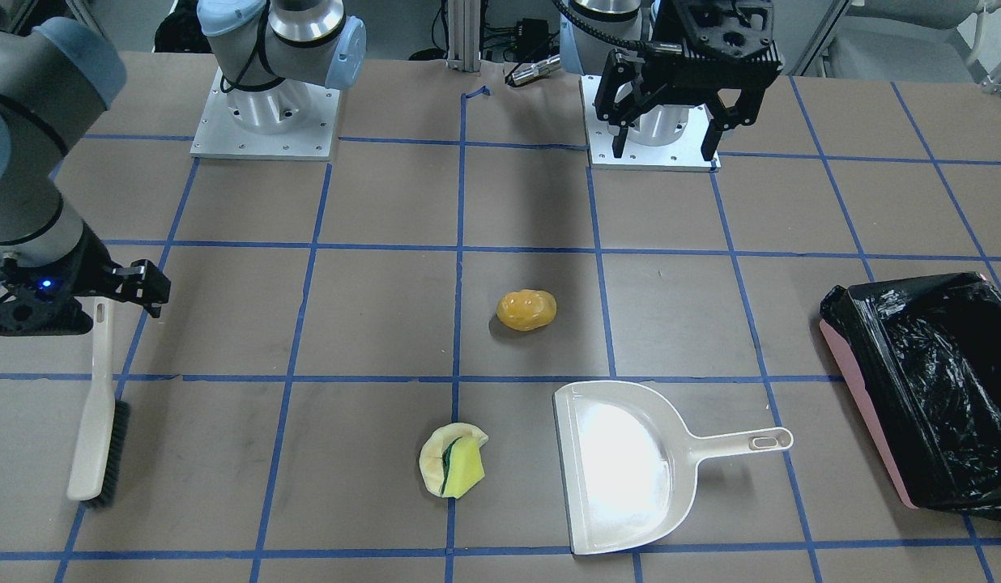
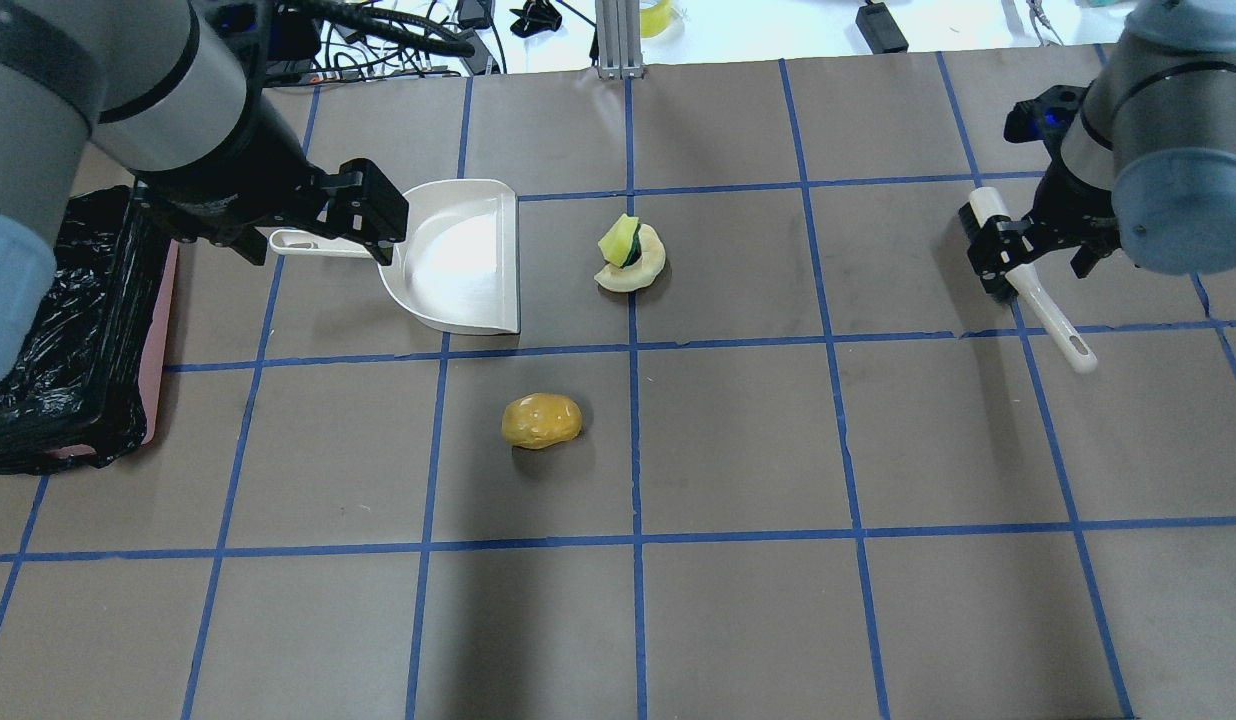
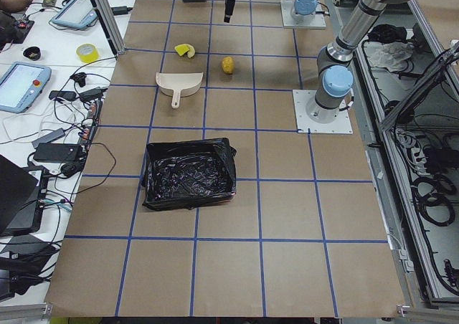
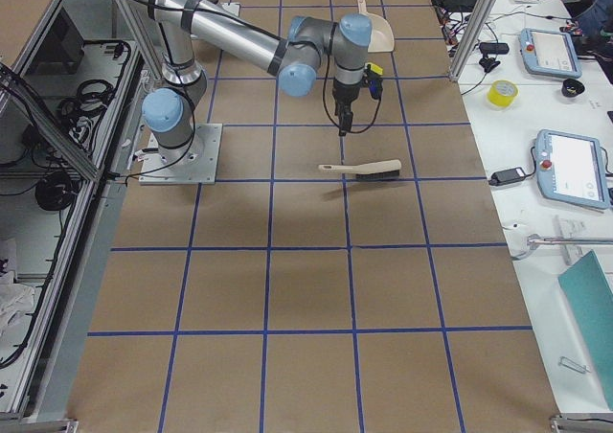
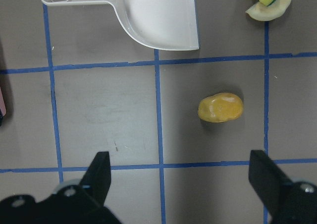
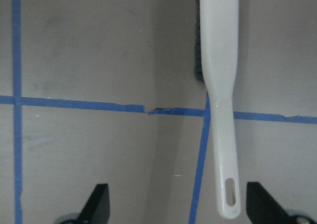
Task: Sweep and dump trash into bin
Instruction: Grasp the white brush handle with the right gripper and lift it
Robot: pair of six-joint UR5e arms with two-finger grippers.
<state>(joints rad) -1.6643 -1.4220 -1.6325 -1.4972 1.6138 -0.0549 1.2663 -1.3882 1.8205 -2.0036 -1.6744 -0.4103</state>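
The trash lies mid-table: an orange-yellow potato-like lump (image 1: 526, 311) (image 2: 541, 421) (image 5: 220, 107), and a pale yellow slice (image 1: 430, 463) (image 2: 646, 270) with a yellow-green sponge wedge (image 1: 466, 470) (image 2: 618, 240) resting on it. The pink bin with its black bag (image 1: 861, 405) (image 2: 163, 340) stands at the table's left end. A cream dustpan (image 1: 622, 470) (image 2: 458, 260) lies flat near the slice. My left gripper (image 1: 665, 152) (image 5: 179, 159) is open and empty, high above the table. My right gripper (image 2: 1033, 262) (image 6: 177, 189) is open, hovering over the handle of a brush (image 1: 95, 429) (image 6: 220, 110) that lies on the table.
Blue tape lines grid the brown table (image 2: 738, 440). The two arm bases (image 1: 266, 121) stand at the robot's edge. The dustpan's handle (image 1: 751, 441) points toward the bin. Cables and tablets lie beyond the table's far edge (image 3: 29, 80).
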